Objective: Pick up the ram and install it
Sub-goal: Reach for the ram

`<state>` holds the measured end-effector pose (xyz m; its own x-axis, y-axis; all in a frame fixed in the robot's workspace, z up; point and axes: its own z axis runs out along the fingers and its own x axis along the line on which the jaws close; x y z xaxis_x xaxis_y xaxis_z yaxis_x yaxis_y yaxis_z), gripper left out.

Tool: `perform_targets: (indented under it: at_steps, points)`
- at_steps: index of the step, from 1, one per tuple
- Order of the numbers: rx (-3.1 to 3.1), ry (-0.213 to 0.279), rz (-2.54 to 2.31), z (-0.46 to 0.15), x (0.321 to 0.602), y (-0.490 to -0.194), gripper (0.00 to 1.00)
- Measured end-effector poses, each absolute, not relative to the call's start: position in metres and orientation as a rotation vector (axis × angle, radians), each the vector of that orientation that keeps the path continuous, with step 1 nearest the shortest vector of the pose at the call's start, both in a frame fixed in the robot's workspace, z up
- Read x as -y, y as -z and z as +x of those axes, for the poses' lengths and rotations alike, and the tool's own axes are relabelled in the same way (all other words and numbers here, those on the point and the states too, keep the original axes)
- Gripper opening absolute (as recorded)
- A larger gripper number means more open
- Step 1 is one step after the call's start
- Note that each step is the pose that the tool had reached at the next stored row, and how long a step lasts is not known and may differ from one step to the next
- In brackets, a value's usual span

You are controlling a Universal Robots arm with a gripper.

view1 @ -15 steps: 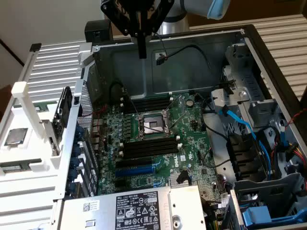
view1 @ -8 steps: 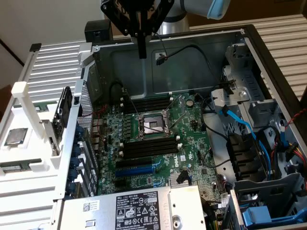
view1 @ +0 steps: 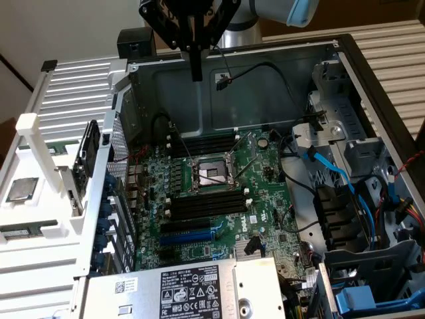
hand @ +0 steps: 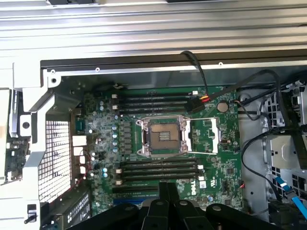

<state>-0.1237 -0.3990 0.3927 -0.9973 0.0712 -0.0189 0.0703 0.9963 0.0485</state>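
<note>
Gripper above the open computer case, fingers closed on nothing.
We log the ram lying in the white rack at the exterior view's left, near the silver processor chip, well apart from the gripper.

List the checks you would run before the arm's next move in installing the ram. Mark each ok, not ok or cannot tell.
1. Claw free of load: ok, it hangs empty above the case.
2. Claw open for a grasp: not ok, it is shut.
3. Ram located: ok, a dark-green stick lying in the white tray outside the case.
4. Ram in the claw: not ok, not yet picked up.
5. Memory slots empty: ok.
6. Slot end clips open: cannot tell.
</note>
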Motion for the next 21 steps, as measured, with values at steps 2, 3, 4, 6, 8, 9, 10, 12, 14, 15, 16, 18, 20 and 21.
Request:
perform_targets:
  at_steps: [2,3,4,6,8,9,10,12,14,15,16,18,20,21]
  points:
    - [-3.118,-0.075,0.11,-0.141,0.4,-0.393,0.1]
    - [-3.118,-0.075,0.11,-0.15,0.401,-0.392,0.1]
    - [-3.118,-0.075,0.11,-0.154,0.402,-0.392,0.1]
    - [-3.118,-0.075,0.11,-0.163,0.403,-0.392,0.1]
    - [-3.118,-0.075,0.111,-0.173,0.404,-0.392,0.1]
    - [-3.118,-0.075,0.111,-0.177,0.404,-0.392,0.1]
    - [-3.118,-0.075,0.11,-0.182,0.405,-0.392,0.1]
    - [-3.118,-0.075,0.11,-0.209,0.406,-0.392,0.1]
    - [-3.119,-0.075,0.11,-0.223,0.407,-0.392,0.1]
    - [-3.12,-0.075,0.111,-0.227,0.407,-0.392,0.1]
    - [-3.122,-0.075,0.111,-0.232,0.407,-0.392,0.1]
    - [-3.125,-0.075,0.111,-0.241,0.407,-0.392,0.1]
    - [-3.129,-0.075,0.111,-0.25,0.407,-0.392,0.1]
    - [-3.131,-0.074,0.111,-0.255,0.407,-0.392,0.1]
